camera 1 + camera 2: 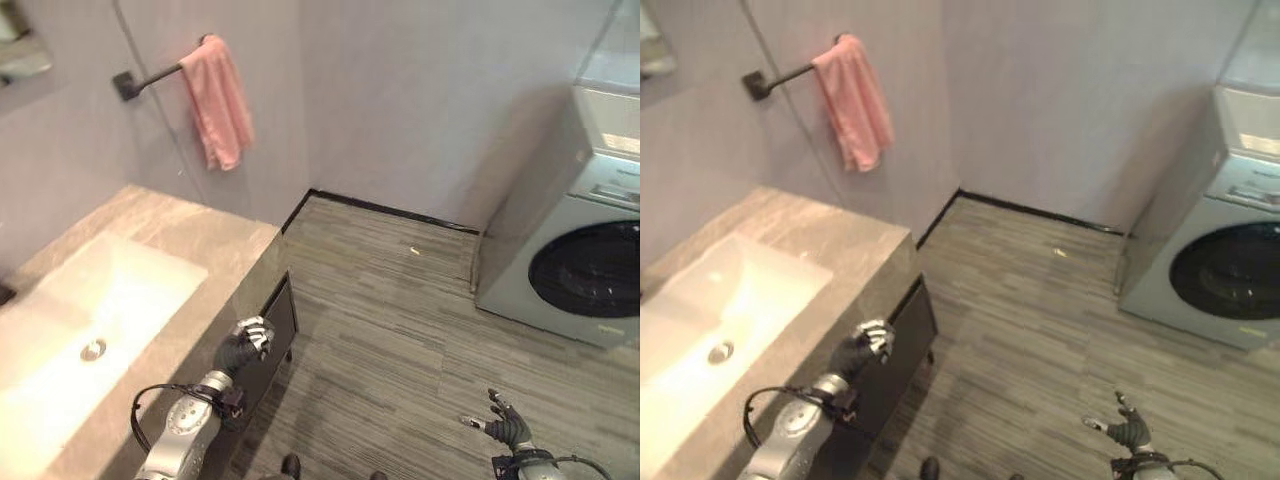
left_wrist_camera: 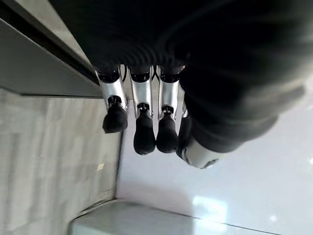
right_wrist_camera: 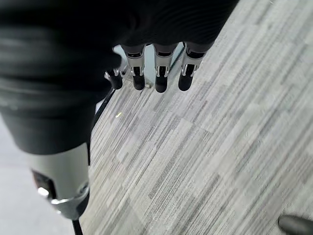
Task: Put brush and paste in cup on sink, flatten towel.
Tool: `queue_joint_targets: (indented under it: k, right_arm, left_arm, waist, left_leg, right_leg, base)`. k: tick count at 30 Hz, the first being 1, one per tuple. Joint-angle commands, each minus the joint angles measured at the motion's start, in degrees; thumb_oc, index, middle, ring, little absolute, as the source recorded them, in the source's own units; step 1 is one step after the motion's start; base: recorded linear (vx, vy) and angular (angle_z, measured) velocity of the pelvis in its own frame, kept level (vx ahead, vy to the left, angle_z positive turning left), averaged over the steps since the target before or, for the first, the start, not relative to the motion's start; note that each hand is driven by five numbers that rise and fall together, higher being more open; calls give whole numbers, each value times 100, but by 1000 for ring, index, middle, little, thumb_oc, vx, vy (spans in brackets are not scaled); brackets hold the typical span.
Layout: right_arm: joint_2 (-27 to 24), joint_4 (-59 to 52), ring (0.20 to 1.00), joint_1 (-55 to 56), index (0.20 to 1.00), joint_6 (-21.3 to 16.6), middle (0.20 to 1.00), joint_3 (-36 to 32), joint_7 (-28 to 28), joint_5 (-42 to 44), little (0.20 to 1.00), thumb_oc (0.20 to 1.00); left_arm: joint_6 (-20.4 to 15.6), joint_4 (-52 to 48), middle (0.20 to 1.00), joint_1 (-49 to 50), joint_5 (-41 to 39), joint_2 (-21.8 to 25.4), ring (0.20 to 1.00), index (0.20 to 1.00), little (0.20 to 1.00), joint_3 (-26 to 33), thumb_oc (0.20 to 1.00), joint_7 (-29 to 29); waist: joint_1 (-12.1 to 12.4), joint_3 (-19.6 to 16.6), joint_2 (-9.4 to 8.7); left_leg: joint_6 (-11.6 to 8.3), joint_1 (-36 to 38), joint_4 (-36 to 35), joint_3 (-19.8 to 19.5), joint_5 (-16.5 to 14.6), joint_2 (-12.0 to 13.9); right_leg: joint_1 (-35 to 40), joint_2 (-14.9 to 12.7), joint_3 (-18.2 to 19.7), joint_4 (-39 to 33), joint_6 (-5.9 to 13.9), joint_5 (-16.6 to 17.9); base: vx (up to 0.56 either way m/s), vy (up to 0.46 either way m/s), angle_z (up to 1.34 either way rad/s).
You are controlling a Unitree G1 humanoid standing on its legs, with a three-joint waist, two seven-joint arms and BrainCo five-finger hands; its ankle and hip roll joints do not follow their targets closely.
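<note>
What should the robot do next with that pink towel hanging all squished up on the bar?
Probably raise the left hand toward the pink towel. The towel hangs bunched at the end of the wall bar, above the far end of the counter. The left hand is low beside the counter's edge, holding nothing. The right hand is open over the floor, farther away.

Soft even indoor light, mild glare on the sink (image 1: 60, 330), blurred wrist-view foregrounds.

Home bathroom: sink (image 1: 110, 290), towel (image 1: 220, 100) rail, washing machine (image 1: 570, 250).
</note>
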Motion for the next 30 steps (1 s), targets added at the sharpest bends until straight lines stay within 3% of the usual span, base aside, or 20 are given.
queue_joint_targets:
  k: [1, 4, 6, 9, 11, 12, 17, 21, 26, 30]
  right_arm:
    - [-75, -170, 1000, -400, 1000, -243, 1000, -23, -82, -19, 1000, 1000]
    - [29, 42, 1000, -451, 1000, -208, 1000, 89, -57, -41, 1000, 1000]
    - [130, 318, 1000, -541, 1000, -113, 1000, 225, -9, -17, 1000, 1000]
    - [247, 357, 1000, -487, 1000, -50, 1000, 195, 26, 146, 1000, 1000]
    - [369, 451, 1000, -361, 1000, -80, 1000, 145, 134, 496, 1000, 1000]
    - [416, 623, 1000, -330, 1000, -96, 1000, 191, 129, 499, 1000, 1000]
    - [409, 1123, 1000, -360, 1000, -9, 1000, 427, 100, 175, 1000, 1000]
    - [429, 1559, 1000, -379, 1000, 73, 1000, 391, 91, 165, 1000, 1000]
    - [385, 1575, 1000, -405, 1000, 95, 1000, 402, 107, 105, 1000, 1000]
    - [316, 1361, 1000, -425, 1000, 68, 1000, 391, 202, 309, 1000, 1000]
  left_arm:
    - [-154, -133, 200, -172, 82, 106, 200, 200, 200, 190, 200, 111]
    - [-122, 169, 200, -192, 319, 70, 200, 200, 200, 124, 200, 221]
    - [-41, 579, 200, -154, 572, 6, 200, 200, 200, 150, 200, 355]
    - [20, 1040, 200, -144, 696, -103, 200, 200, 200, 202, 200, 445]
    - [35, 1427, 598, -116, 864, -205, 598, 598, 598, 218, 598, 484]
    - [48, 1729, 1000, -128, 957, -285, 1000, 1000, 1000, 243, 1000, 562]
    - [148, 2680, 1000, -219, 1337, -560, 1000, 1000, 1000, 270, 1000, 769]
    - [185, 2902, 1000, -255, 1513, -592, 1000, 1000, 1000, 322, 1000, 891]
    - [193, 2954, 1000, -358, 1467, -602, 1000, 1000, 1000, 306, 1000, 923]
    - [186, 2754, 1000, -492, 1385, -590, 1000, 1000, 1000, 284, 1000, 1010]
  waist:
    - [122, 82, -231]
    - [134, 96, -233]
    - [209, 124, -239]
    - [236, 122, -265]
    - [243, 84, -299]
    - [261, 62, -320]
    - [284, -36, -359]
    - [270, -31, -354]
    - [235, 163, -366]
    - [250, 480, -385]
  left_leg:
    - [37, -121, 415, -7, -266, 132]
    - [132, 27, 394, 195, -380, 100]
    - [142, 119, 398, 417, -413, 133]
    - [124, 151, 455, 567, -461, 163]
    - [80, 108, 606, 562, -465, 169]
    - [49, 87, 678, 532, -429, 161]
    - [-20, 129, 614, 467, -330, 181]
    - [-45, 155, 639, 425, -357, 260]
    - [-60, -54, 1293, 348, -621, 273]
    - [-111, -546, 2498, 225, -907, 403]
  right_leg:
    - [36, 111, -249, 550, 201, -9]
    - [-89, 51, -283, 765, 318, 145]
    - [-251, -25, -686, 855, 395, 428]
    - [-294, -90, -1104, 714, 374, 517]
    - [-138, -27, -1088, 415, 300, 351]
    - [-45, 10, -1078, 290, 258, 354]
    - [133, 48, -1207, 46, 220, 415]
    - [97, 112, -1249, 273, 155, 197]
    - [-127, 124, -1274, 943, 86, -86]
    - [-381, 123, -1408, 1763, 7, -496]
  base:
    - [52, 95, -65]
    - [49, 94, -42]
    - [-12, 37, -26]
    - [-15, 3, -73]
    - [12, -23, -32]
    - [22, -51, -3]
    - [22, -44, 10]
    - [7, -54, 9]
    - [-31, -47, 10]
    - [-68, -77, 10]
